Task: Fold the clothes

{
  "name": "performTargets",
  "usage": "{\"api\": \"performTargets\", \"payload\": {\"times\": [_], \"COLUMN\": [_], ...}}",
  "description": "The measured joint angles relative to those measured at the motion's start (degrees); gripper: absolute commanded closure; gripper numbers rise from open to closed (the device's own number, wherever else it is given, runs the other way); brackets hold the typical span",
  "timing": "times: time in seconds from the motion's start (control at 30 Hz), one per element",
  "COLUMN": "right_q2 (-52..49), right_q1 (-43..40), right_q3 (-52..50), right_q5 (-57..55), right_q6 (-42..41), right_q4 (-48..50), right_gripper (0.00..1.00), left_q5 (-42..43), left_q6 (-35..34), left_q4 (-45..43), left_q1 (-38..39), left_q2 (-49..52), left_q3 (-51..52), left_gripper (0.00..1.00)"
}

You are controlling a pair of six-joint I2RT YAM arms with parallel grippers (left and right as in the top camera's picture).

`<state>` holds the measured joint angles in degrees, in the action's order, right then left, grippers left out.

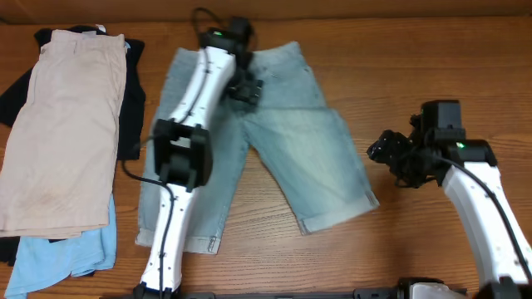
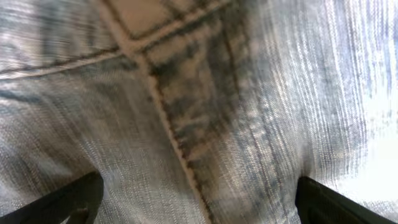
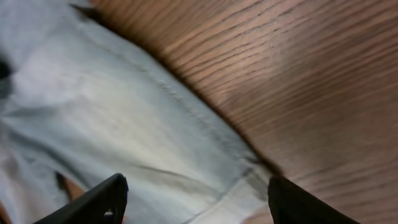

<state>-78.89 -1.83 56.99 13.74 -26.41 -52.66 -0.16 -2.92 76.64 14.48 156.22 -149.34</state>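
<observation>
The faded light-blue denim shorts (image 1: pixel 307 158) lie flat on the brown wood-grain table (image 1: pixel 416 66), waistband far, cuffed legs splaying toward the near side. The left gripper (image 2: pixel 198 202) is spread wide close over the coarse-woven, stitched centre seam. The right gripper (image 3: pixel 196 199), part open and holding nothing, hangs above the right-side leg's outer edge.

Beige shorts (image 1: pixel 62 124) atop a dark garment (image 1: pixel 131 108) and a sky-blue garment (image 1: pixel 58 262), at the wooden table's (image 1: pixel 416 50) left edge.

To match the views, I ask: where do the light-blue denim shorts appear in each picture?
Overhead: light-blue denim shorts spread at centre.
Left wrist: they fill the frame.
Right wrist: left side.
Shared landmark: cuffed hem, at bottom in right wrist.
</observation>
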Motion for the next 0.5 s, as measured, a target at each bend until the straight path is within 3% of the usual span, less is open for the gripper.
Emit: {"api": "performTargets", "payload": {"times": [0.27,0.5], "right_q2": [-12.8,-14.9], "right_q1": [2.4,4.9], "right_q3": [0.0,-3.2], "right_q5": [-0.2,-0.2], "right_q6": [1.4,2.3], "right_q4": [1.7,5.0], "right_gripper": [0.25,0.4], "left_q5": [11.6,16.2], "left_q6": [-3.7,-4.5], "left_q4": [2.7,9.4], "left_q1": [-8.9,-8.5], "left_q2": [-0.4,-0.2], "left_q3": [-1.6,-14.2], "left_gripper": [0.0,0.0]}}
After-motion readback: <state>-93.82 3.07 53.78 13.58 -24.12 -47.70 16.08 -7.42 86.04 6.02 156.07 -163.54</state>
